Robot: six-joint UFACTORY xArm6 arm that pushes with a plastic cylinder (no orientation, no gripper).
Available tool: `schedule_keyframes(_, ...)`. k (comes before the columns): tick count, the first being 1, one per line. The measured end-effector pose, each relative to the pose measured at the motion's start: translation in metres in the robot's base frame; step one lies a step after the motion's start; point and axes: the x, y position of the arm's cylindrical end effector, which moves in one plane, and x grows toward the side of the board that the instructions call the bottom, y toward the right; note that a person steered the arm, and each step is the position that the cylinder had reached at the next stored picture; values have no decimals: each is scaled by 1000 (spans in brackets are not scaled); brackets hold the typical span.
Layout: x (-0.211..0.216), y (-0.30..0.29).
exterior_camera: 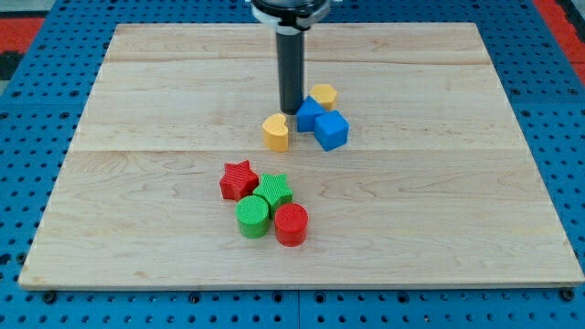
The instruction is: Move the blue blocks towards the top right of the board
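Two blue blocks sit near the board's middle: a blue cube [332,130] and another blue block [309,115] touching it on its upper left. My tip [291,111] stands just left of the second blue block, between it and a yellow heart [276,132]. A yellow block [323,95] lies just above the blue pair, touching it.
A red star [239,179], a green star [274,190], a green cylinder [253,217] and a red cylinder [292,224] cluster below the middle. The wooden board [457,201] lies on a blue pegboard.
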Motion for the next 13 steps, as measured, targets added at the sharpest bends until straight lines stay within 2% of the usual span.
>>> schedule_keyframes(2, 39, 39)
schedule_keyframes(3, 51, 2)
schedule_keyframes(4, 79, 32)
schedule_keyframes(6, 88, 37)
schedule_keyframes(8, 76, 60)
schedule_keyframes(10, 23, 79)
schedule_keyframes(11, 20, 31)
schedule_keyframes(12, -7, 88)
schedule_keyframes(13, -15, 113)
